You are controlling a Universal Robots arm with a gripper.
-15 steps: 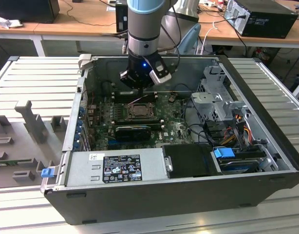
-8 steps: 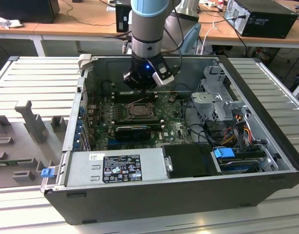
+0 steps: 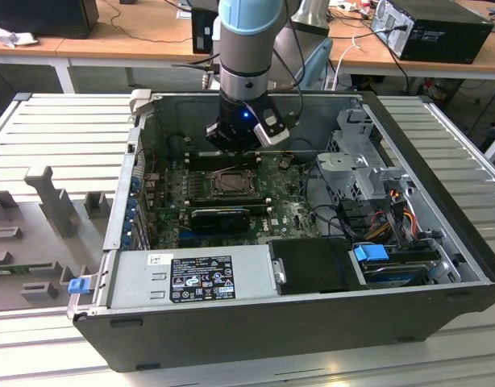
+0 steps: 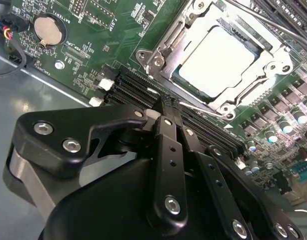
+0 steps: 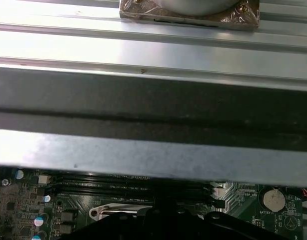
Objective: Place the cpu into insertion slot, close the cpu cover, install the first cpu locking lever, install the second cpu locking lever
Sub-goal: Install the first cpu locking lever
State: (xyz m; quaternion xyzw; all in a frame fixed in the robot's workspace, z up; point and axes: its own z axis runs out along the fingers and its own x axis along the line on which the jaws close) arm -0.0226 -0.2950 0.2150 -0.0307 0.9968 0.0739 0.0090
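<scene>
Second wrist view: cpu (image 4: 216, 62) sits in slot (image 4: 168, 75), cover (image 4: 266, 62) down around it. Pincer (image 4: 166, 107) pressed together, empty, just beside the socket. Levers probably need steady, level pressure.

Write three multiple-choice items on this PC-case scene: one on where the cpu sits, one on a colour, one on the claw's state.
1. Where is the cpu?
A. In the insertion slot
B. In the claw
C. On the power supply

2. What colour is the motherboard?
A. Red
B. Green
C. White

3. What state is the claw in?
A. Shut, holding nothing
B. Wide open
C. Shut on the cpu

Answers:
1. A: the pale chip lies inside the insertion slot, under the cpu cover.
2. B: the board is green.
3. A: its fingers meet, with nothing between them.
</scene>
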